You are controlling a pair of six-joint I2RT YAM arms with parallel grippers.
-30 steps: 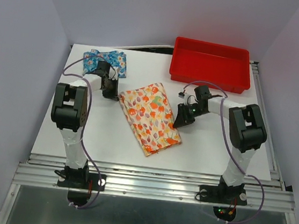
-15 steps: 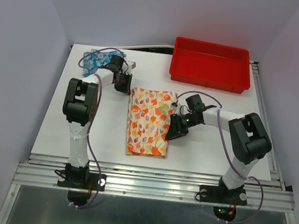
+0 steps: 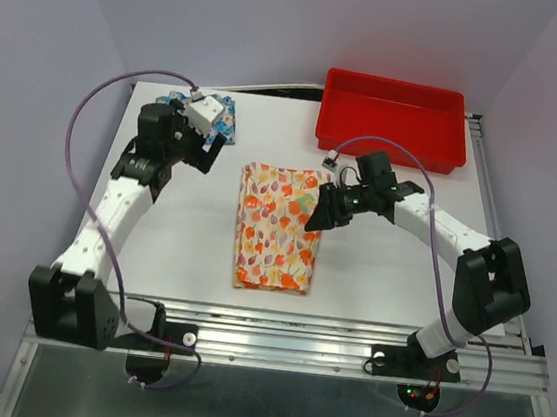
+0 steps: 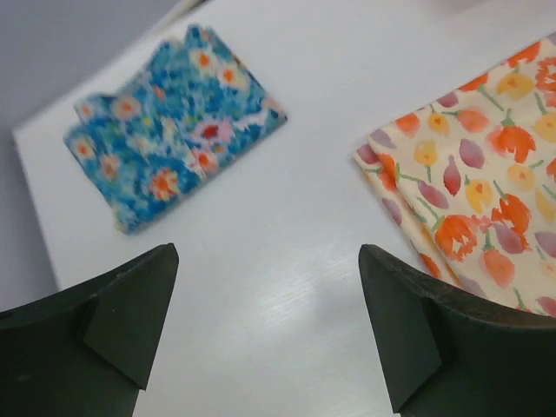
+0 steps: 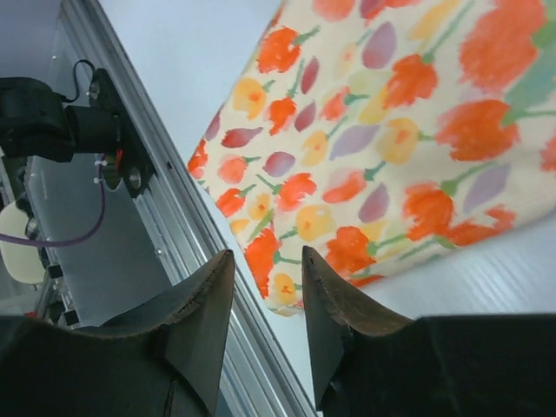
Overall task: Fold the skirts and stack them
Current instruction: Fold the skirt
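**Counting two skirts, one tray, two grippers**

Start at the far left corner of the white table (image 3: 175,237), where you find the blue skirt (image 4: 169,143). It is folded into a small packet with multicoloured flowers. From above you see only its two ends, because the left arm's wrist covers the rest. The left gripper (image 4: 267,261) hangs over bare table just near that packet. Its jaws are spread wide and hold nothing.

At mid-table lies the cream-yellow skirt (image 3: 278,229), folded into a long rectangle printed with orange and red flowers. It sits well apart from the blue one, so the two are not stacked. Both wrist views cut it off at the picture edge.

At its right edge you meet the right gripper (image 5: 267,256). Its jaws are parted only narrowly, and cloth shows through the gap with nothing pinched. The tips do not touch the fabric.

At the far right stands the one red plastic tray (image 3: 394,82), showing bare red floor from wall to wall.
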